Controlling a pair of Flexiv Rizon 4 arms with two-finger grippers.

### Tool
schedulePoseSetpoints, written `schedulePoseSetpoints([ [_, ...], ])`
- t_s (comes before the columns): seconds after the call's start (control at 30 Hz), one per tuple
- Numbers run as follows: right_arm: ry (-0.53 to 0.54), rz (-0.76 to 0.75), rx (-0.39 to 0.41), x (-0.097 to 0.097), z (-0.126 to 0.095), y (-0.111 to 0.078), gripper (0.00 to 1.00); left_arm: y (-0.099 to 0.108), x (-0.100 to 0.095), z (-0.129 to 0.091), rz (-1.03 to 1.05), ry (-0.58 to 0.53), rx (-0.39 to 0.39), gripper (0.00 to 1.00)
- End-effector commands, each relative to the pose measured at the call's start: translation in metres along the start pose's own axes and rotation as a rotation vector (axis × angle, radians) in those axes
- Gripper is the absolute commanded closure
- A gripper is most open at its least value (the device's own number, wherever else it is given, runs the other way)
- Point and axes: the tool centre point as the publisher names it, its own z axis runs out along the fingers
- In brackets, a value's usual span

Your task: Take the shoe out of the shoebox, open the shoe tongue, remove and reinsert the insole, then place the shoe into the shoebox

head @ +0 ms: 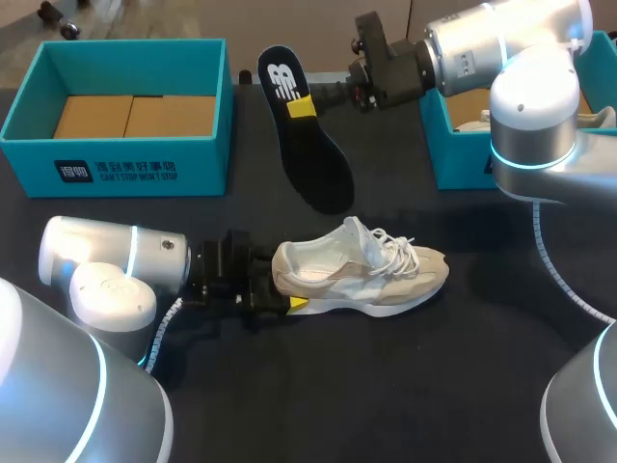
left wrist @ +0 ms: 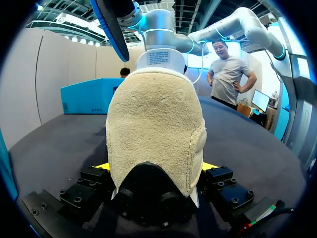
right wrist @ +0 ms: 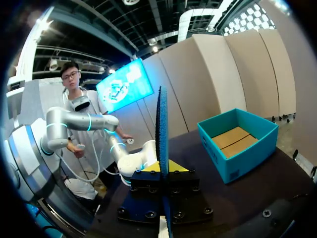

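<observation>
Two pincers are at work: the left pincer (head: 285, 295) clamps the heel of the shoe (head: 362, 275) on the bench (head: 386, 386). The right pincer (head: 307, 102) pinches the insole (head: 313, 159) aloft beyond it. The insole looks thin, light and floppy, best held near its heel.

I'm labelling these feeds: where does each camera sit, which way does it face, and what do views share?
Head view: above and behind, looking down on the table; both arms show, left gripper on the shoe, right gripper holding the insole.
Left wrist view: on that wrist, facing the shoe's heel between its fingers.
Right wrist view: on that wrist, facing the insole's edge, shoebox beyond.
All three show the insole.
</observation>
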Motion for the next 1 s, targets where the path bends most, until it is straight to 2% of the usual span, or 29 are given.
schedulePoseSetpoints([
  [0.03,0.016,0.006,-0.025,0.000,-0.002,0.001,1.00,0.001,0.000,0.001,0.000,0.001,-0.004,1.00],
  [0.13,0.060,0.027,-0.113,0.006,-0.012,0.014,1.00,0.001,0.000,0.001,0.000,0.001,-0.004,1.00],
  [0.33,0.091,0.111,-0.191,0.028,-0.031,0.036,1.00,0.001,0.000,0.001,0.000,0.001,-0.004,1.00],
  [0.53,0.105,0.184,-0.211,0.051,-0.045,0.052,1.00,0.001,0.000,0.001,0.000,0.001,-0.004,1.00],
  [0.9,0.106,0.263,-0.199,0.091,-0.059,0.077,1.00,0.001,0.000,0.001,0.000,0.001,-0.004,1.00],
  [1.0,0.110,0.286,-0.164,0.101,-0.061,0.082,1.00,0.001,0.000,0.001,0.000,0.001,-0.004,1.00],
])
